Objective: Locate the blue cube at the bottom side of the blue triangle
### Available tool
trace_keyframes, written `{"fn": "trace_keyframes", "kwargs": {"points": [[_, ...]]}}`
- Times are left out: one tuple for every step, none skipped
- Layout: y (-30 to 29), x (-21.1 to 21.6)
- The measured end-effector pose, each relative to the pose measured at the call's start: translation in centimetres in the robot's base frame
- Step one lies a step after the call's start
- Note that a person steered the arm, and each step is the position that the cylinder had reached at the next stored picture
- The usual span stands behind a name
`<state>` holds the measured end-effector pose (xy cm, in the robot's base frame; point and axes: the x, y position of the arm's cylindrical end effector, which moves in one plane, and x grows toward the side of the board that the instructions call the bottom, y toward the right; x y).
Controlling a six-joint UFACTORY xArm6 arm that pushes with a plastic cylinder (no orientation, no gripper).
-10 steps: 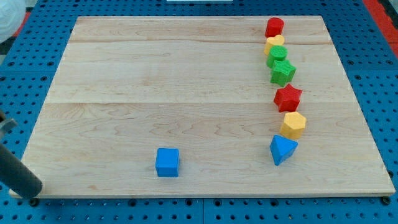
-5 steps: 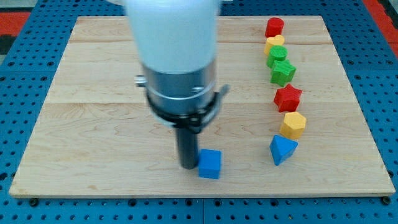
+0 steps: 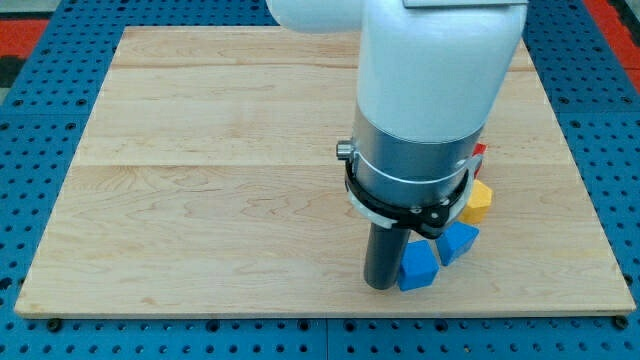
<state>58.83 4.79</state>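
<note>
- The wooden board (image 3: 200, 150) lies flat on a blue perforated bench (image 3: 30, 330) and takes up almost the whole view, its near edge running along the view's bottom.
- The arm (image 3: 430, 70) comes down from the view's top, right of centre: a wide white housing, below it a grey metal collar ringed by a black clamp, and below that the straight dark rod. It stands close to upright and hides much of the board's right half.
- There is no gripper on this rig, so nothing to spread or pinch; the rod simply ends in my tip (image 3: 380, 287), which sits on the board near its bottom edge, toward the bottom-right corner.
- The blue cube (image 3: 419, 266) is just to the view's right of my tip, against the rod as far as can be told.
- The blue triangle (image 3: 459, 241) sits up and to the right of the cube; the two are a narrow gap apart, with the cube at the triangle's lower left.
- A yellow block (image 3: 478, 201) shows just above the triangle, partly hidden by the collar.
- A sliver of a red block (image 3: 480, 150) peeks out beside the collar; its shape cannot be made out.
- No writing or labels can be read anywhere.
</note>
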Motion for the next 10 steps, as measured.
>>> {"fn": "trace_keyframes", "kwargs": {"points": [[-1.1,-0.5],[-0.1,-2.1],[2.3,-2.3],[3.5,-2.3],[3.5,-2.3],[3.5,-2.2],[3.5,-1.3],[3.2,0.1],[3.4,0.4],[3.8,0.4]]}}
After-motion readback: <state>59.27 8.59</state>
